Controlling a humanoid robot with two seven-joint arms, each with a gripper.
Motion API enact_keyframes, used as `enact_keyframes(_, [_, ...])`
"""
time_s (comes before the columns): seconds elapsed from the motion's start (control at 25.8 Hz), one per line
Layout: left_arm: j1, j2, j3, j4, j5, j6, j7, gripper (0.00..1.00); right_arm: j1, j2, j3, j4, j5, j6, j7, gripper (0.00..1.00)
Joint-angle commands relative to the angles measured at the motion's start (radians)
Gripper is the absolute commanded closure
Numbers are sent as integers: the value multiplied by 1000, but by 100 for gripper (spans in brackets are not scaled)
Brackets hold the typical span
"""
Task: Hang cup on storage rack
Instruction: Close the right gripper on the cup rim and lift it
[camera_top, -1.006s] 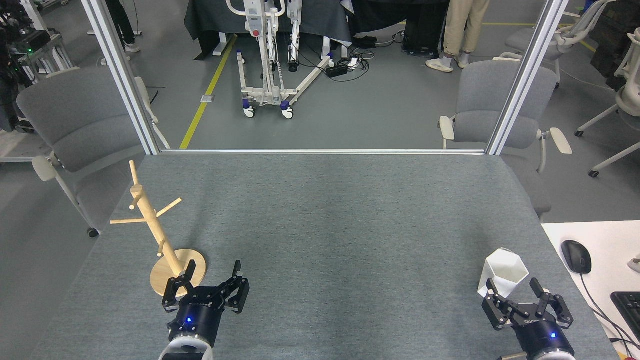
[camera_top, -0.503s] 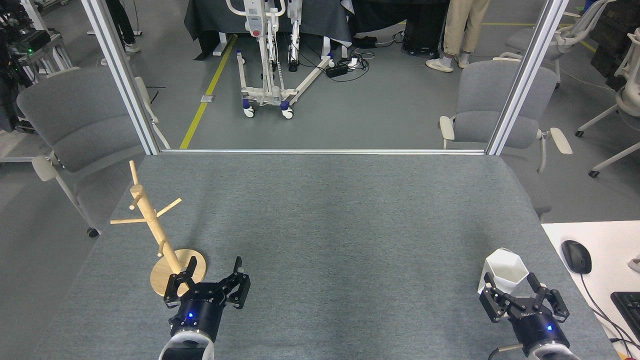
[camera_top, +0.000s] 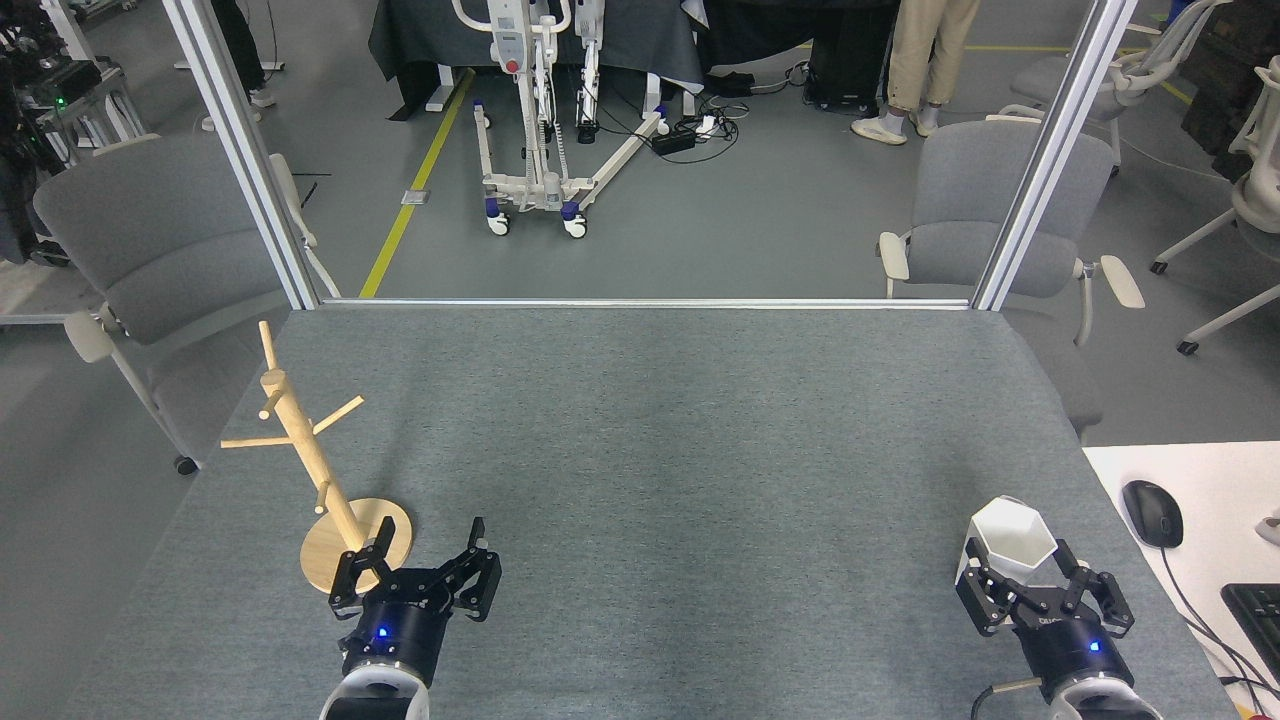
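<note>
Your right tool (camera_top: 1043, 592), jaws spread, sits just in front of the matte white faceted cup (camera_top: 1010, 545) standing at the grey surface's (camera_top: 640, 450) right edge, far from the pale wooden mug tree (camera_top: 320, 470) beside your open left tool (camera_top: 418, 572).

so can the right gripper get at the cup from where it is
Probably yes. The right gripper is open and sits just in front of the cup, fingers already reaching its sides, with nothing between them on the table.
</note>
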Motion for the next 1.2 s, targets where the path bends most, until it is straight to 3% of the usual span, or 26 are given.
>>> enact_keyframes(0.0, [-2, 0, 0, 2, 0, 0, -1, 0, -9, 2, 0, 17, 2, 1, 2, 1])
enact_keyframes(0.5, [-2, 0, 0, 2, 0, 2, -1, 0, -38, -1, 0, 55, 2, 2, 1, 1])
enact_keyframes(0.85, [-2, -2, 0, 11, 0, 2, -1, 0, -99, -10, 25, 124, 3, 74, 1, 1])
enact_keyframes(1.16, [-2, -9, -2, 18, 0, 0, -1, 0, -104, -10, 28, 138, 3, 108, -1, 1])
